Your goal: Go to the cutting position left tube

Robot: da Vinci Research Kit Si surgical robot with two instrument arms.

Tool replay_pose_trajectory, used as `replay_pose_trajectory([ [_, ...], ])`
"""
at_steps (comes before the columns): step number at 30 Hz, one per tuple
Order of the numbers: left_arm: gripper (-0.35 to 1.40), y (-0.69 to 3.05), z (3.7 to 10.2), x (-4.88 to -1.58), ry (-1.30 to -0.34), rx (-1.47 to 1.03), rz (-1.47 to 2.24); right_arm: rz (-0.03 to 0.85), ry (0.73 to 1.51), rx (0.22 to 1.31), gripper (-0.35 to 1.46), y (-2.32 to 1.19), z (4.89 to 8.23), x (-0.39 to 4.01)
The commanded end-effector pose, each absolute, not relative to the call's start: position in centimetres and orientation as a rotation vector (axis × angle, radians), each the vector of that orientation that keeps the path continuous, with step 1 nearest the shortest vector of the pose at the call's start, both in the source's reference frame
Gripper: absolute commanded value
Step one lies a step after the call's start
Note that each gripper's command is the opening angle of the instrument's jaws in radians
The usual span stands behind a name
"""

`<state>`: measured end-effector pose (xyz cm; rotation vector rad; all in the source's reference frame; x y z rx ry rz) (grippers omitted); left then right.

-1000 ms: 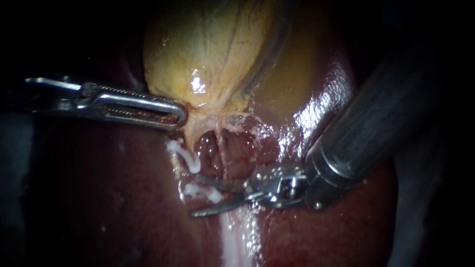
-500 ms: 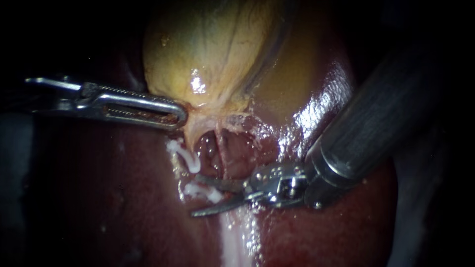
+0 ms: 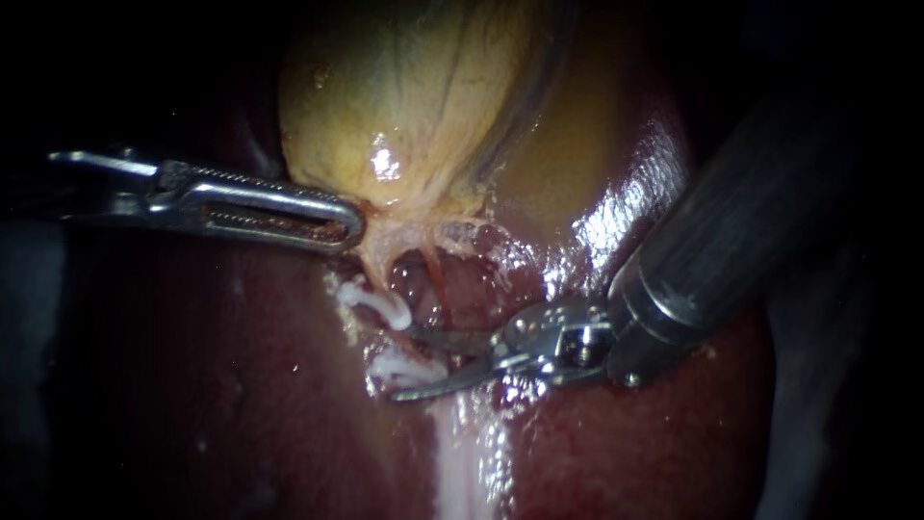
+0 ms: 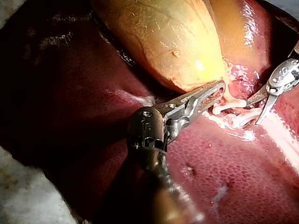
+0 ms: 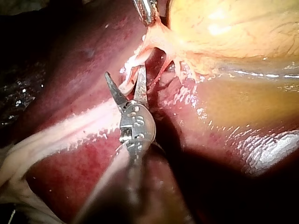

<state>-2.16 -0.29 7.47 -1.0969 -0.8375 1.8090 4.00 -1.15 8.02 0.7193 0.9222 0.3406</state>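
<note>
Glistening liver [image 3: 241, 404] is filling the lower frame; centrally, the right instrument [image 3: 401, 362] is presenting open jaws at the left tube [image 3: 377, 273], probably needing slight advance between its clips [image 3: 385, 306]; the left instrument [image 3: 332, 226] is gripping the gallbladder [image 3: 404, 106].

No readable text, labels, brands, numbers or signs in any view.
</note>
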Motion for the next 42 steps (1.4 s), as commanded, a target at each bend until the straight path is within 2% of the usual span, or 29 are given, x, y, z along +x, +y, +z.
replay_pose_trajectory([
  [1,-0.35,-0.29,7.46,-2.16,-0.837,-1.097,1.809,0.342,0.922,0.719,1.43,-1.14,8.02,4.00],
  [16,-0.35,-0.29,7.46,-2.16,-0.837,-1.097,1.809,0.341,0.923,0.718,1.43,-1.16,7.99,4.06],
  [42,-0.35,-0.29,7.46,-2.18,-0.837,-1.097,1.809,0.327,0.927,0.739,1.43,-1.29,7.99,4.50],
])
